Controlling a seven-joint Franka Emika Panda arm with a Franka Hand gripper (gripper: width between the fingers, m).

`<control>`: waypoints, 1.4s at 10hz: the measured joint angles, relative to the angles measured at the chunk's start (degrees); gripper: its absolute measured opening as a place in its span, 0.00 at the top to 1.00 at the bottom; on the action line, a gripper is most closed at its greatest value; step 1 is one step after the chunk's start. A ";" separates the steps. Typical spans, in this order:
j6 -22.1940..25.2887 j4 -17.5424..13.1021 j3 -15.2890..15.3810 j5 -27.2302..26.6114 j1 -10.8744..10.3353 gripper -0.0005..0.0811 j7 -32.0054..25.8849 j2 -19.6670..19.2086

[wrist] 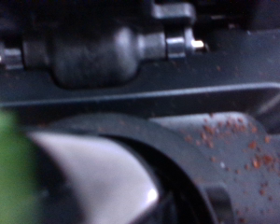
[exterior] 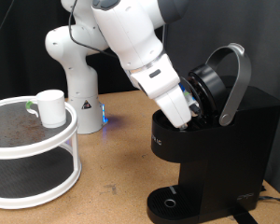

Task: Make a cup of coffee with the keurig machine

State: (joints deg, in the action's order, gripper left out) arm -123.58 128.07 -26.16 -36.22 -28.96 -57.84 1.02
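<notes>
The keurig machine stands at the exterior view's right with its hinged top raised and the silver-grey handle tilted up and back. My gripper reaches down into the open top, and its fingertips are hidden inside. The white cup stands upright on the top tier of a round white rack at the exterior view's left, far from the gripper. The wrist view is blurred: dark machine parts, a pale curved surface, and a green blur at one edge that I cannot identify.
The white two-tier round rack fills the exterior view's lower left. The arm's white base stands behind it. The machine's round drip tray holds nothing. Brown speckled tabletop lies between rack and machine.
</notes>
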 joint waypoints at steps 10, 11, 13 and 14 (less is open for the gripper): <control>5.09 2.06 -3.12 -4.95 2.54 0.01 -11.29 7.52; 5.16 2.13 -3.04 -4.75 2.50 0.01 -11.22 7.41; 6.23 2.08 -3.46 -6.54 2.54 0.01 -12.22 7.78; 6.88 1.76 -3.77 -8.46 2.55 0.01 -12.59 8.70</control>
State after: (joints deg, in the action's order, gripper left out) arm -116.71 129.83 -29.93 -44.69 -26.41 -70.43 9.72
